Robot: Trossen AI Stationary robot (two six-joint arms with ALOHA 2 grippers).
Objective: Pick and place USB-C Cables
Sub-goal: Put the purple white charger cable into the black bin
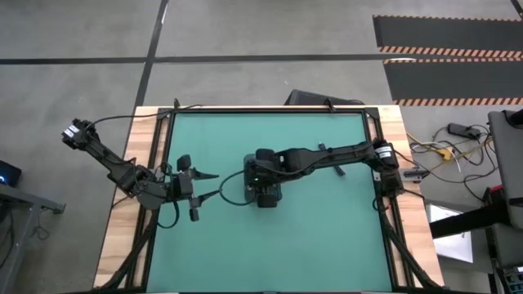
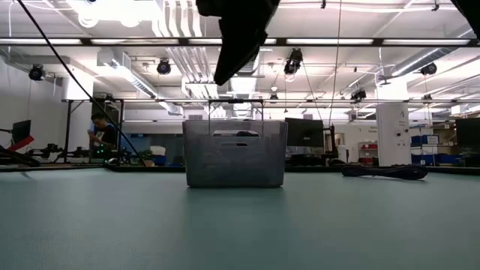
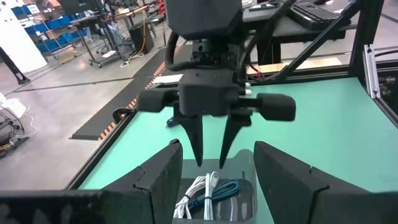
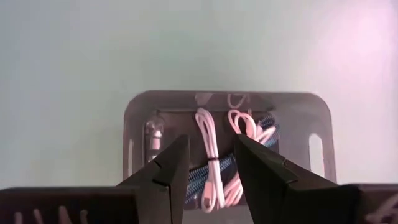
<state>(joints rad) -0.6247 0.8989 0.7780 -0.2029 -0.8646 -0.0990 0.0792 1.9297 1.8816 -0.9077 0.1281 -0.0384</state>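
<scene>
The right gripper [image 4: 208,171] hangs directly over the grey tray [image 4: 140,124], which sits near the middle of the high frame on the green counter [image 1: 327,237], and that vertical line-up is what the coming move rests on. In the right wrist view the USB-C cables [image 4: 214,158] lie straight ahead of the jaws, in the lower centre of that frame: a white bundle runs lengthwise between the two dark fingers [image 4: 168,171], a dark blue braided one crosses beneath it, and another white loop lies just to its right in the frame. The white bundle's long axis runs along the gap rather than across it, so closing as they stand should pinch it across its narrow width. The jaws are parted to a moderate gap, holding nothing. The left gripper [image 1: 194,194] sits at the left of the high frame, just beside the tray's left edge, pointing toward it with its jaws spread and empty; its own wrist view shows the same cables [image 3: 208,196] beneath the right gripper [image 3: 211,146]. The right arm is plainly the better placed, needing only a straight drop.
</scene>
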